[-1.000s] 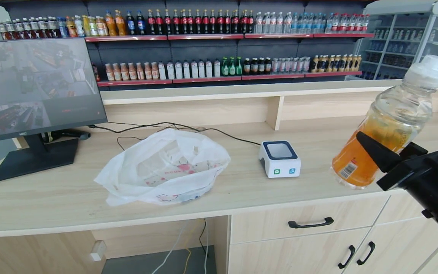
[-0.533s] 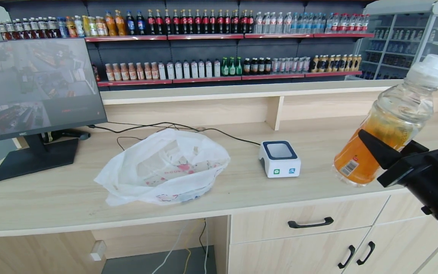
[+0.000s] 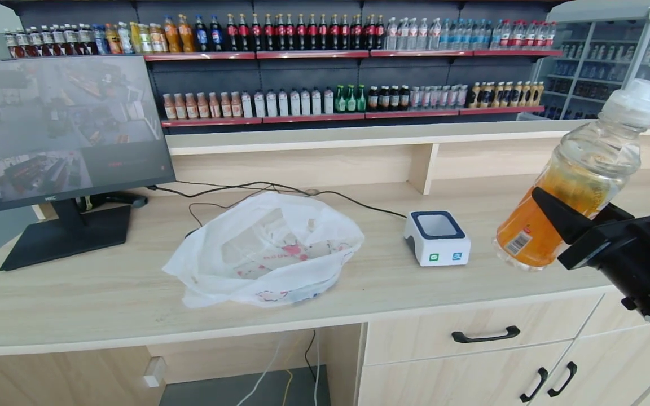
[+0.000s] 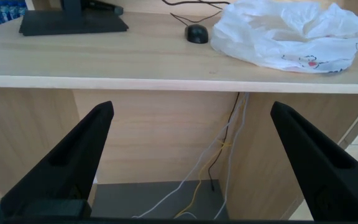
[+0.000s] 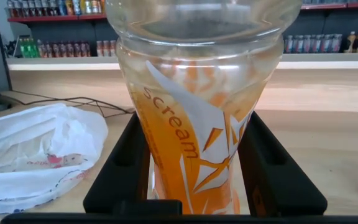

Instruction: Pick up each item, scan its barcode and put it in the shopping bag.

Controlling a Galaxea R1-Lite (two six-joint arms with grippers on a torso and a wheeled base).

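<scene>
At right of frame, clamped in right hand point(image 3: 563, 210): bottle point(image 3: 576, 180), raised off counter point(image 3: 105, 293), right of scanner point(image 3: 437, 238). Long axis tilted: cap upper right, base lower left. Left hand point(image 4: 191, 109) spread apart, below counter edge.

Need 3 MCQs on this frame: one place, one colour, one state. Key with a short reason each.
1. The scanner stands:
A) on the counter, between bag and bottle
B) inside the bag
C) on a shelf

2. The drink in the bottle is:
A) green
B) clear
C) orange

3. The left hand is:
A) shut on the bag
B) open, empty
C) shut on the bottle

Key:
1 A, the head view shows it on the counter, right of the bag and left of the held bottle.
2 C, orange liquid fills the bottle's lower part.
3 B, it is spread wide with nothing held.
</scene>
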